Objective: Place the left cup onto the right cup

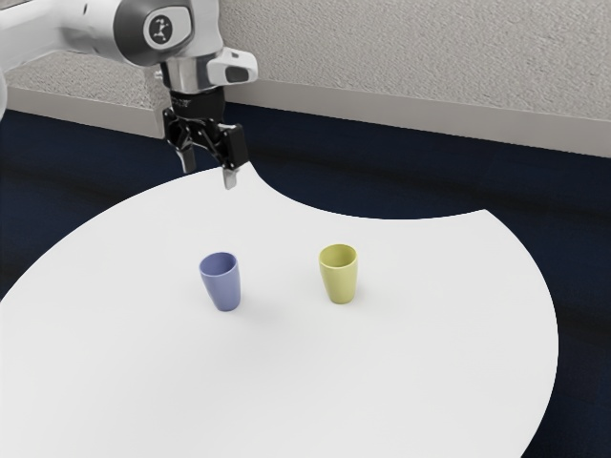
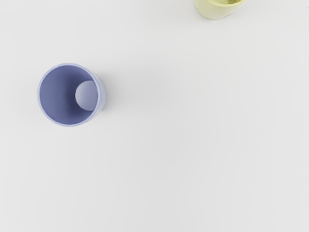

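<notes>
My gripper hangs high over far edge of table, fingers spread, holding nothing. Blue cup stands upright toward exterior view's left, well apart from me; wrist view looks down into its open mouth. Yellow cup stands upright to its right, near but not touching. Risks, as I judge: off-centre descent clips blue rim and tips it; tapered wall slips in pinch; misaligned lowering knocks yellow over.

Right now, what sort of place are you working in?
Likely a plain simulated room: a white table holding a blue cup and a yellow cup, a dark blue floor, a pale wall.
</notes>
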You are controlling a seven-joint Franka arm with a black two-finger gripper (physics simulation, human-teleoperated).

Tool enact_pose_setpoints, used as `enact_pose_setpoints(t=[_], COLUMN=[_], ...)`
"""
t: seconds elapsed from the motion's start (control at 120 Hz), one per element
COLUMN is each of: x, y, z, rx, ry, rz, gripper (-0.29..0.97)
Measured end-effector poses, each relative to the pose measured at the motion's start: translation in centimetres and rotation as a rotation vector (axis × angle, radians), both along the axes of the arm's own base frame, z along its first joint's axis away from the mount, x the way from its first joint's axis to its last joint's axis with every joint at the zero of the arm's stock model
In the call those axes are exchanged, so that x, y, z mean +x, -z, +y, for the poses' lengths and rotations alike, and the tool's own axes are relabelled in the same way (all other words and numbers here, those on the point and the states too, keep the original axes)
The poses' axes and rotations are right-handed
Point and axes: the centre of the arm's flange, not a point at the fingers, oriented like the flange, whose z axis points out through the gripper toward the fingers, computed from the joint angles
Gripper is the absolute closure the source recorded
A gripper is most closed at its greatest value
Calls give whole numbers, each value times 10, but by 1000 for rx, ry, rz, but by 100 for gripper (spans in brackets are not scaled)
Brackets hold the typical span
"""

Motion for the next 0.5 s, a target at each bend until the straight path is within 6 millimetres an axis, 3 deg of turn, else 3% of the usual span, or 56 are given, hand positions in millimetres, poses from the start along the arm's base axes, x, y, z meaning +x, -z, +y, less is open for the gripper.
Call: enact_pose_setpoints(t=[0.3, 0.5], x=[3, 7], y=[5, 20], z=[-6, -2], rx=[-1, 0], ry=[10, 3], rz=[-6, 2], gripper=[0, 0])
